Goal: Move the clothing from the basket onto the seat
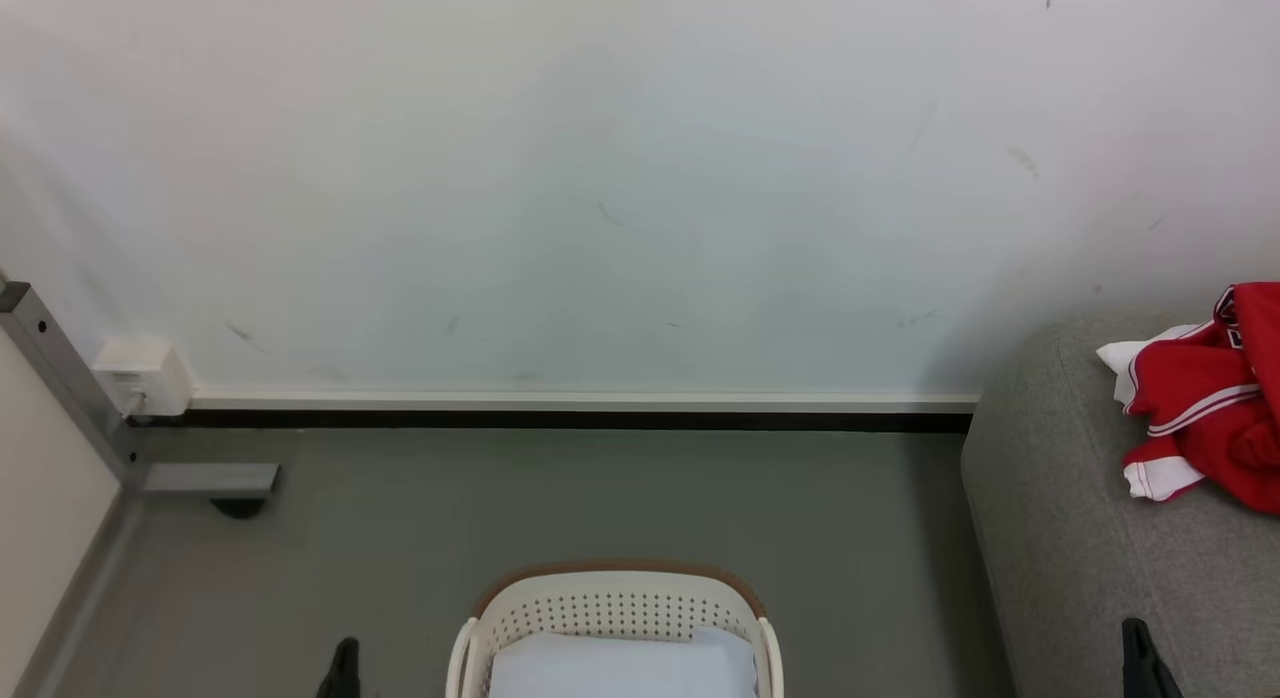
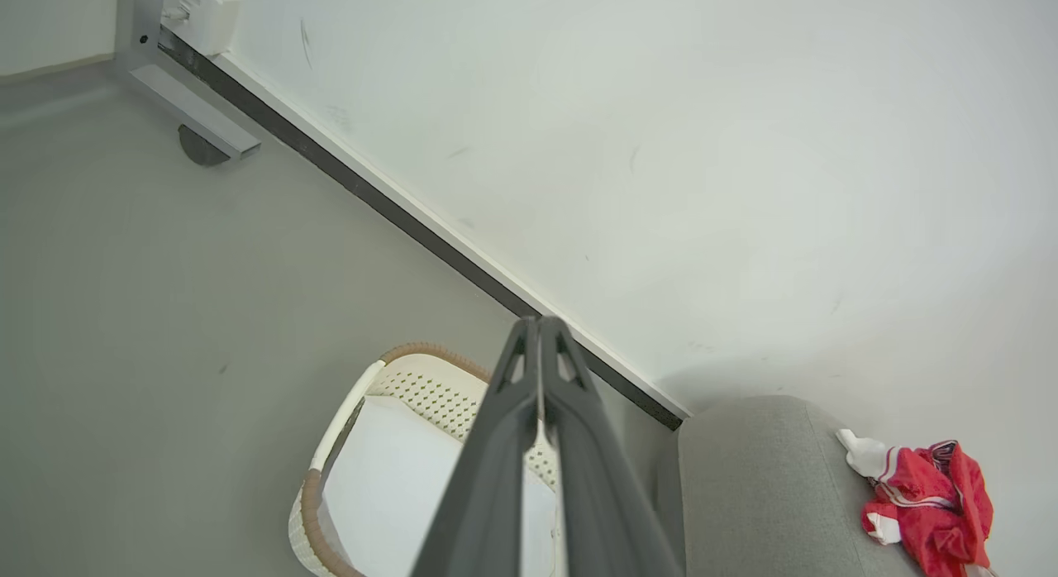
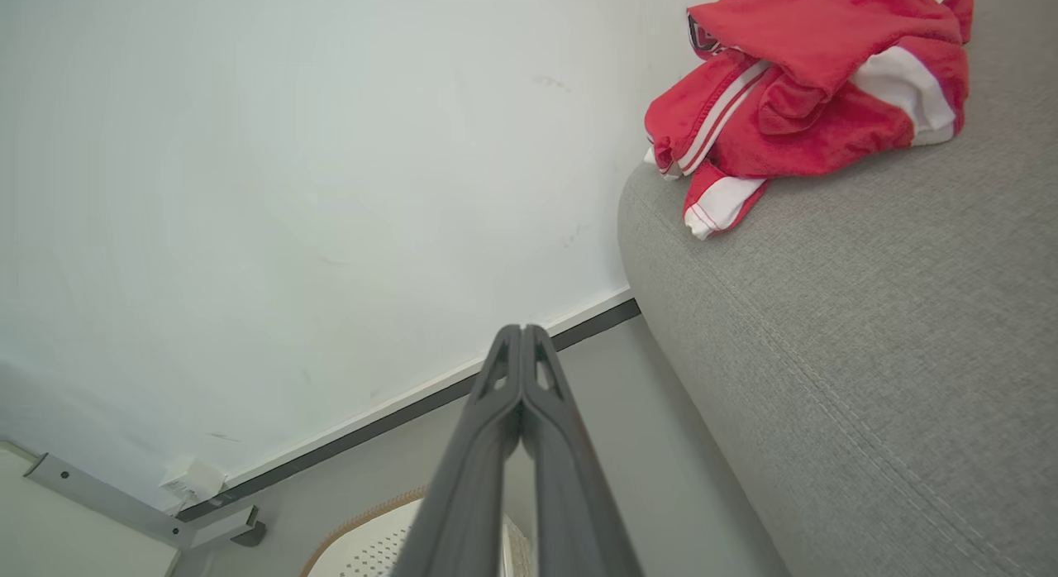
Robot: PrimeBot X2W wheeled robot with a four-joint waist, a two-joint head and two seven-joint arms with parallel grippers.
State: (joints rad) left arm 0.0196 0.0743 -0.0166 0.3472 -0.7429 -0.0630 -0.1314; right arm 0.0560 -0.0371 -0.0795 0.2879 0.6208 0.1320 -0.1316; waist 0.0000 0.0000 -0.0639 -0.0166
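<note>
Red clothing (image 3: 806, 97) crumpled on grey seat (image 3: 893, 354) (near its edge); right end effector (image 3: 521, 337) closed, empty

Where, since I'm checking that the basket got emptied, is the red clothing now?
The clothing lies bunched on the grey seat at the head view's right edge, close to the wall and well to the right of the basket.

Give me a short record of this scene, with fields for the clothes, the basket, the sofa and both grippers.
clothes: red with white trim, heaped on the sofa
sofa: grey, against the wall, right of the basket
basket: on the floor; holds a pale cloth; no red in the part that shows
left gripper: shut, holding nothing
right gripper: shut, holding nothing
task state: clothes appear moved
</note>
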